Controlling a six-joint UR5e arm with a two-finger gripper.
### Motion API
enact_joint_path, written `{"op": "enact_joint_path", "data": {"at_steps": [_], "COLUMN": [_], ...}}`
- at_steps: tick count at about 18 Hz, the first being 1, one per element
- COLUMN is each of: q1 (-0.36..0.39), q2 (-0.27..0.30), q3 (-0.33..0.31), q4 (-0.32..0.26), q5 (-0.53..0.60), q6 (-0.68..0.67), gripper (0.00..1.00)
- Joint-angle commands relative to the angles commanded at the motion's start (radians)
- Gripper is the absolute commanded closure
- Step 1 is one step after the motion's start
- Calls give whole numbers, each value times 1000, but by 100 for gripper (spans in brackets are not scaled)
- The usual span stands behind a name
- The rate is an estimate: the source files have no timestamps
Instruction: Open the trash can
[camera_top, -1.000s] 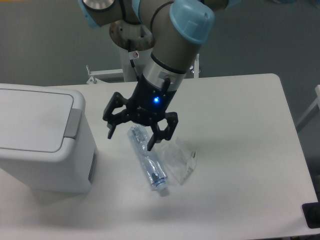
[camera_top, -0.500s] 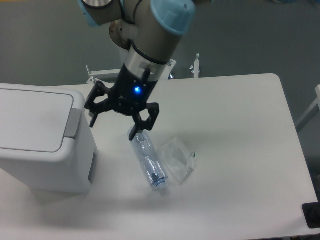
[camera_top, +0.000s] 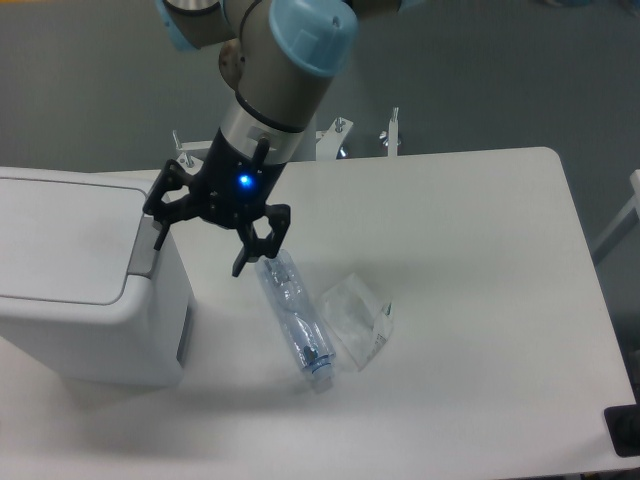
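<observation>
The arm slants down-left; the gripper (camera_top: 200, 246) jaws apparently spread wide, empty.

Pincer (camera_top: 200, 252) spread beside trash can (camera_top: 85, 290) edge; bottle (camera_top: 296, 323), clear wrapper (camera_top: 358, 320) clutter table (camera_top: 480, 300) just right.

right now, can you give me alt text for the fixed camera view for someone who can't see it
A robot arm's open two-finger gripper hangs beside the grey push tab of a closed white trash can at the left of a white table. A crushed clear plastic bottle and a crumpled clear wrapper lie right of the can.
</observation>
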Motion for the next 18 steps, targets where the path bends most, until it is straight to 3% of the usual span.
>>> {"op": "enact_joint_path", "data": {"at_steps": [18], "q1": [-3], "q2": [-11], "q3": [0], "q4": [14], "q5": [23], "q6": [-30], "gripper": [0]}}
